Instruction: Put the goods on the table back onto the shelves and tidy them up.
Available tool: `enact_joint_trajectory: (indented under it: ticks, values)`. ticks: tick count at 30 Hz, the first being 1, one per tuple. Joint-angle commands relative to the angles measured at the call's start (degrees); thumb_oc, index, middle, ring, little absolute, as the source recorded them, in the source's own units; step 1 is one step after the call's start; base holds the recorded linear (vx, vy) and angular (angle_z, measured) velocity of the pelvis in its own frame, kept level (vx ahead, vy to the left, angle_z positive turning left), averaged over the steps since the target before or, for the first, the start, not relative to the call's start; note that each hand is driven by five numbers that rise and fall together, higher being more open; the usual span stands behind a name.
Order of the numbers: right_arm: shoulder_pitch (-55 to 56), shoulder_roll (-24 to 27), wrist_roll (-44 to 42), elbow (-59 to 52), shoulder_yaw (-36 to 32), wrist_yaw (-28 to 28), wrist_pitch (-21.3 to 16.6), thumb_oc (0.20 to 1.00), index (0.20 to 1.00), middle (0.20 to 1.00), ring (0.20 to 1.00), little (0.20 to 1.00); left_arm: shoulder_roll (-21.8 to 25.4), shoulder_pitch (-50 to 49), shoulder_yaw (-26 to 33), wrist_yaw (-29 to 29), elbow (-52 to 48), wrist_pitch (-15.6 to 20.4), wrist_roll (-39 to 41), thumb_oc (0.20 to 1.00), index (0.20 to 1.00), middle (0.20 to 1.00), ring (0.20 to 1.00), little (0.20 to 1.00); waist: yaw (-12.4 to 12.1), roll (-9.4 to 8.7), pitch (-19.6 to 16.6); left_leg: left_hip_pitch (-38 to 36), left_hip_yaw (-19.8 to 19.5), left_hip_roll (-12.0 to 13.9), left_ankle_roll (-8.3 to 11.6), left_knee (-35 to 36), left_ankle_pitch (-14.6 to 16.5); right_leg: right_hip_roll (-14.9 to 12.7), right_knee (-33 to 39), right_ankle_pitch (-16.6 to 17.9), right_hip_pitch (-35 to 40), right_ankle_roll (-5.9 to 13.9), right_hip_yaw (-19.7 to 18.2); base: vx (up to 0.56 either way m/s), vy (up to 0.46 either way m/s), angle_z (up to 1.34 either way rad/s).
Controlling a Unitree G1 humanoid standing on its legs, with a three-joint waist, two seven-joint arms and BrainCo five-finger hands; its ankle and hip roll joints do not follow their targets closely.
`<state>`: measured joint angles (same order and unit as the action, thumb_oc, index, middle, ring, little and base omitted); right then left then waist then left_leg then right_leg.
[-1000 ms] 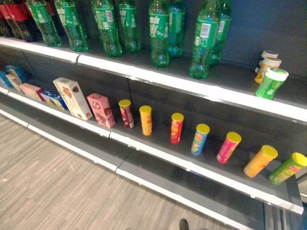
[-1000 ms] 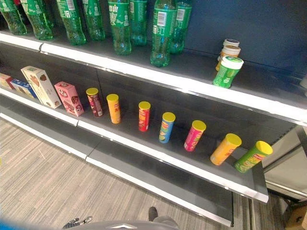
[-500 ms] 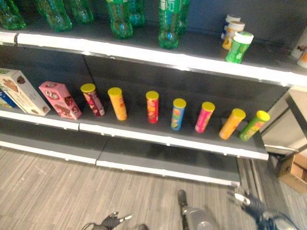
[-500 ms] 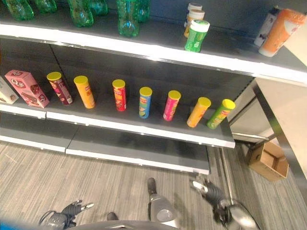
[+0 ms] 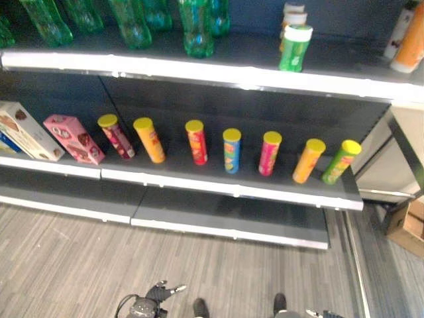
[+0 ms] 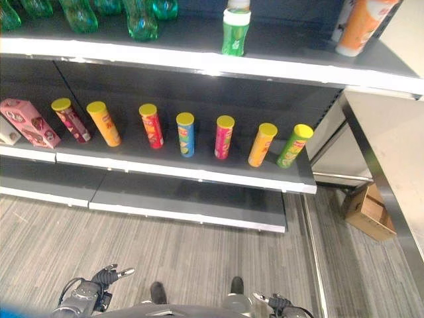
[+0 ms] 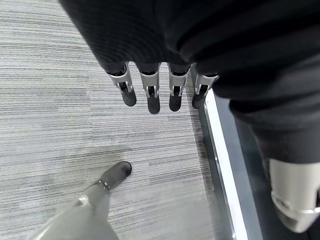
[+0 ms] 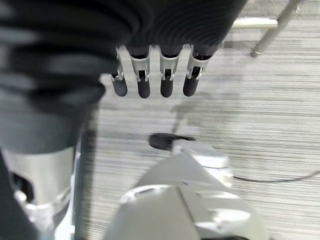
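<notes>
Left eye view looks down at long grey shelves (image 5: pixel 199 66) with white front edges. The top edge cuts off the green bottles (image 5: pixel 197 26), so their caps are hidden. They look like clear, bumpy plastic. Beside them stands a small green cup (image 5: pixel 295 48) with a white lid, and more cups behind it are half hidden. At the far right an orange container (image 6: pixel 358 25) is cut off too.

On the middle shelf seven round tubes stand in a row, each with a flat yellow lid. They all lean a bit. From the robot's left they are a dark red tube (image 5: pixel 116 136), an orange tube (image 5: pixel 149 140), a red tube (image 5: pixel 196 142), a blue tube (image 5: pixel 231 150), a pink tube (image 5: pixel 269 153), a second orange tube (image 5: pixel 309 159) and a green tube (image 5: pixel 341 161). To their left sits a pink box (image 5: pixel 73 138), tilted, and a pale box (image 5: pixel 26 130) that the edge cuts off. The pictures on the boxes are too small to make out.

A flat pale table (image 6: pixel 391 159) pokes in at the right, and none of the goods show on the bit in view. Under it sits a brown cardboard box (image 6: pixel 368 211) with its flaps open. The floor (image 5: pixel 66 271) is grey with thin stripes, like carpet.

The left hand (image 7: pixel 150 92) hangs low over the floor, fingers straight and loose, holding nothing. The right hand (image 8: pixel 152 82) hangs the same way, fingers straight and holding nothing.
</notes>
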<state>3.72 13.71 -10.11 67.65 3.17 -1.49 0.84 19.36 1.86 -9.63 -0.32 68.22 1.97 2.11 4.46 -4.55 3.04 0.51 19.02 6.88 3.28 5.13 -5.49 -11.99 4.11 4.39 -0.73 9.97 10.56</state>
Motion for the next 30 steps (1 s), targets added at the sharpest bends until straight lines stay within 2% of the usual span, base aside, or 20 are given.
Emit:
enact_joint_trajectory:
  ticks: [1,3,6,10,12,13,14,15,16,17,18,19,20,22,23,24,27,30]
  values:
    - [-3.2,2.1,-1.6,-1.8,0.8,0.9,-0.7,1.000,1.000,1.000,1.000,1.000,1.4,1.2,1.1,0.3,1.9,0.6,-0.1,1.000,1.000,1.000,1.000,1.000,-0.3,-0.11,2.6,0.9,1.2,-3.6,-2.90,-9.2,13.9,-3.6,-5.8,-2.8,4.1,2.04,1.6,-0.03,-0.100,-0.07]
    - [-4.1,2.2,-0.8,-1.2,1.3,1.7,-0.7,1.000,1.000,1.000,1.000,1.000,0.9,1.2,1.5,0.3,2.3,0.6,-0.2,1.000,1.000,1.000,1.000,1.000,-0.6,0.04,2.2,1.0,2.8,-2.4,-1.89,-8.8,12.7,-2.3,-2.7,-4.2,4.5,1.79,2.4,-0.07,-0.184,-0.28]
    - [-3.9,2.3,-0.6,-1.1,2.0,1.7,-0.7,1.000,1.000,1.000,1.000,1.000,0.3,1.4,1.4,0.3,1.7,0.8,0.3,1.000,1.000,1.000,1.000,1.000,-0.2,0.53,2.1,0.5,3.6,-1.0,-0.83,-8.0,10.9,-1.0,-2.7,-5.5,4.2,0.77,2.4,-0.05,-0.154,-0.39]
    - [-3.1,2.3,-0.2,-0.2,2.4,1.8,-0.7,1.000,1.000,1.000,1.000,1.000,-0.3,1.6,0.7,0.0,0.6,1.1,0.6,1.000,1.000,1.000,1.000,1.000,0.4,1.09,2.2,-0.3,3.5,0.3,0.41,-7.4,9.4,0.6,-1.4,-6.6,5.2,-0.28,2.5,-0.03,-0.174,-0.28]
    - [-3.1,2.7,0.9,1.0,3.6,1.5,-0.7,1.000,1.000,1.000,1.000,1.000,-0.6,2.1,0.1,-0.4,-0.6,1.3,1.2,1.000,1.000,1.000,1.000,1.000,0.7,1.46,3.0,0.6,2.7,2.4,1.93,-9.4,8.5,2.9,-0.4,-8.1,5.9,-1.79,1.7,-0.08,-0.236,-0.05]
    - [-3.1,2.7,0.9,1.0,3.6,1.5,-0.7,1.000,1.000,1.000,1.000,1.000,-0.6,2.1,0.1,-0.4,-0.6,1.3,1.2,1.000,1.000,1.000,1.000,1.000,0.8,1.48,3.0,0.7,2.7,2.5,1.97,-9.5,8.6,3.0,-0.4,-8.2,5.9,-1.83,1.8,-0.10,-0.235,-0.02]
    - [-3.1,3.1,1.3,1.3,4.3,1.5,-0.7,1.000,1.000,1.000,1.000,1.000,-0.7,2.2,-0.4,-0.7,-1.5,1.4,1.6,1.000,1.000,1.000,1.000,1.000,0.6,1.45,4.3,2.9,1.4,4.6,2.71,-14.9,8.9,4.5,-0.3,-9.3,6.4,-3.31,1.2,-0.09,-0.229,-0.01]
    - [-3.0,3.4,1.3,1.2,4.7,1.5,-0.8,1.000,1.000,1.000,1.000,1.000,-0.8,2.0,-0.3,-0.8,-1.8,1.5,1.8,1.000,1.000,1.000,1.000,1.000,0.3,1.33,5.1,4.1,0.2,5.4,2.86,-18.0,9.1,5.2,-0.1,-9.7,6.9,-4.05,0.8,-0.09,-0.228,0.08]
    - [-3.0,3.4,1.3,1.2,4.7,1.5,-0.8,1.000,1.000,1.000,1.000,1.000,-0.8,2.0,-0.3,-0.8,-1.8,1.5,1.8,1.000,1.000,1.000,1.000,1.000,0.4,1.39,5.1,4.3,0.1,5.5,2.89,-18.3,9.3,5.2,0.0,-9.8,6.9,-4.08,0.9,-0.14,-0.165,0.09]
    - [-3.5,4.0,0.8,1.2,4.8,1.8,-1.0,1.000,1.000,1.000,1.000,1.000,-0.9,2.6,-0.5,-0.6,-2.2,1.6,2.6,1.000,1.000,1.000,1.000,1.000,-0.4,1.42,6.5,7.5,-3.1,6.0,3.30,-21.5,5.4,6.0,-0.1,-9.3,6.2,-5.17,0.8,-0.24,-0.145,0.06]
    - [-4.3,5.0,-0.1,1.3,4.5,2.3,-1.0,1.000,1.000,1.000,1.000,1.000,-1.3,3.3,-0.7,-0.4,-2.0,1.7,3.9,1.000,1.000,1.000,1.000,1.000,-1.2,1.08,7.9,11.7,-11.6,2.6,4.34,-23.9,3.9,5.9,-0.1,-8.8,5.3,-5.90,0.7,-0.25,-0.155,0.03]
    - [-4.5,5.1,-0.4,1.4,4.4,2.4,-1.0,1.000,1.000,1.000,1.000,1.000,-1.6,3.2,-0.8,-0.4,-1.3,1.7,4.1,1.000,1.000,1.000,1.000,1.000,-1.5,0.84,8.1,11.5,-15.4,0.4,4.18,-23.5,5.6,5.8,0.1,-8.5,5.1,-5.65,0.2,-0.13,-0.071,0.06]
    - [-4.5,5.1,-0.4,1.4,4.4,2.4,-1.0,1.000,1.000,1.000,1.000,1.000,-1.6,3.2,-0.8,-0.4,-1.3,1.7,4.1,1.000,1.000,1.000,1.000,1.000,-1.4,0.79,7.9,11.7,-15.5,0.2,4.15,-23.3,5.5,5.7,0.1,-8.4,4.9,-5.64,0.3,-0.01,-0.004,-0.18]
    - [-4.2,5.5,-0.4,1.9,3.9,2.3,-1.2,1.000,1.000,1.000,1.000,1.000,-2.5,2.3,-1.0,-0.7,0.4,1.9,3.9,1.000,1.000,1.000,1.000,1.000,-1.6,1.10,7.5,9.4,-20.4,-2.8,3.42,-19.7,8.7,5.9,0.4,-7.9,4.6,-5.07,-1.1,0.03,0.038,-0.54]
    - [-4.0,5.9,-0.1,2.5,3.5,2.1,-1.4,1.000,1.000,1.000,1.000,1.000,-3.2,1.7,-1.0,-0.8,2.4,1.9,3.3,1.000,1.000,1.000,1.000,1.000,-1.4,2.30,6.4,5.9,-20.9,-3.0,2.64,-14.5,9.5,6.7,0.5,-7.9,4.4,-4.63,-2.1,0.07,0.098,-0.55]
    - [-4.0,6.1,0.0,3.2,3.1,2.3,-1.3,1.000,1.000,1.000,1.000,1.000,-3.4,1.5,-1.1,-0.8,2.7,1.8,2.8,1.000,1.000,1.000,1.000,1.000,-1.0,2.82,5.7,4.8,-20.0,-2.8,2.53,-12.3,9.2,6.8,0.4,-7.8,4.1,-4.53,-2.1,0.09,0.131,-0.46]
    - [-3.6,5.9,-0.3,4.6,2.0,2.4,-1.1,1.000,1.000,1.000,1.000,1.000,-3.3,1.4,-1.8,-0.9,3.2,1.7,1.4,1.000,1.000,1.000,1.000,1.000,-0.1,3.70,3.7,1.6,-18.3,-2.2,2.28,-7.0,7.9,6.7,0.4,-8.0,4.2,-4.42,-1.9,0.07,0.105,-0.54]
    - [-3.8,5.3,1.2,5.3,3.1,2.2,-0.8,1.000,1.000,1.000,1.000,1.000,-2.6,1.7,-1.6,-0.8,1.8,2.0,2.1,1.000,1.000,1.000,1.000,1.000,0.1,3.92,3.0,-0.2,-17.6,-2.5,1.87,-4.8,7.6,6.1,-0.3,-8.0,4.2,-4.10,-2.0,0.04,0.129,0.28]
